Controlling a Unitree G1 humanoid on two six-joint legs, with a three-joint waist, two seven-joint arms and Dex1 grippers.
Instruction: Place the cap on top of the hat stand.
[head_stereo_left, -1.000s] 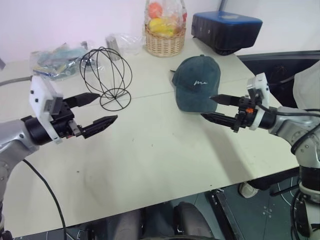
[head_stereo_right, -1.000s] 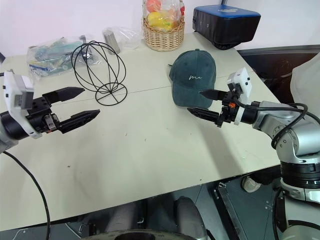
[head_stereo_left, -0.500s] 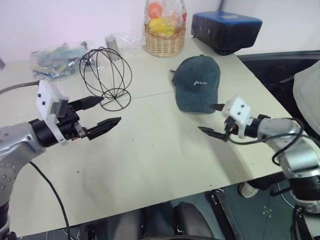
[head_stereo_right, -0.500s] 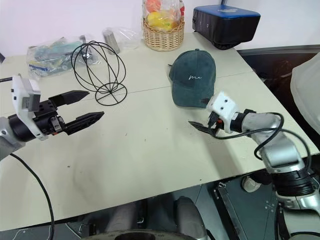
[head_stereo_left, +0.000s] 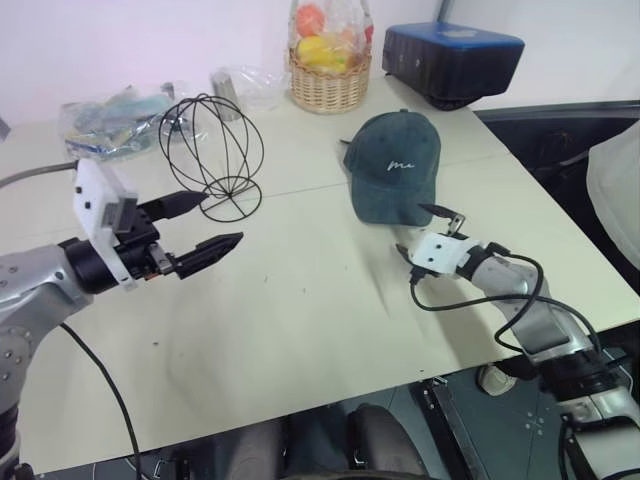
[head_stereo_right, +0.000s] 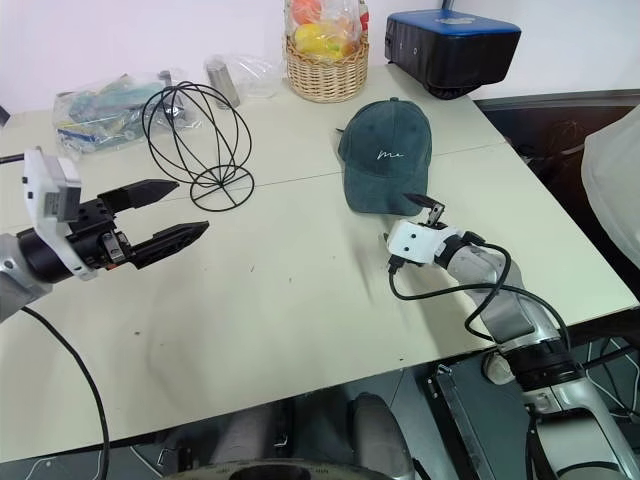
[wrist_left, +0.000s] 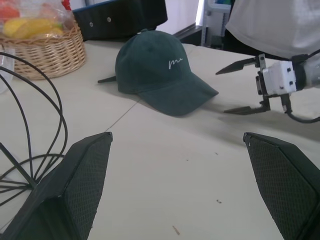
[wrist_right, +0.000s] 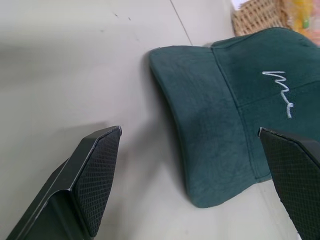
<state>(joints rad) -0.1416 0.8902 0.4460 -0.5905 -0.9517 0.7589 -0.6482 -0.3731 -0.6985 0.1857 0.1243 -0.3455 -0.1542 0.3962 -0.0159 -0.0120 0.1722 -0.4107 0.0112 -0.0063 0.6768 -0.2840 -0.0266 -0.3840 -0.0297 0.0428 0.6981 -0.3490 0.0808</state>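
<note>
The dark green cap (head_stereo_left: 395, 170) lies on the cream table (head_stereo_left: 300, 320), its brim toward me and white script on the front. My right gripper (head_stereo_left: 412, 228) hovers low over the table just in front of the brim, open and empty; in the right wrist view the brim (wrist_right: 210, 145) lies ahead between its spread fingers. The hat stand (head_stereo_left: 212, 155), a black wire sphere on a ring base, stands at the back left. My left gripper (head_stereo_left: 222, 220) hangs open and empty just in front of the stand, pointing toward the cap (wrist_left: 157, 75).
A wicker basket (head_stereo_left: 330, 70) of bagged fruit and a black box (head_stereo_left: 452, 55) stand at the back. Plastic bags (head_stereo_left: 110, 120) lie at the back left. A person in white (head_stereo_left: 615, 190) stands past the table's right edge.
My right gripper has dropped toward the table, rolled its wrist, and edged closer to the cap's brim, staying open. The left gripper has shifted slightly to the right; the cap and stand have kept their places.
</note>
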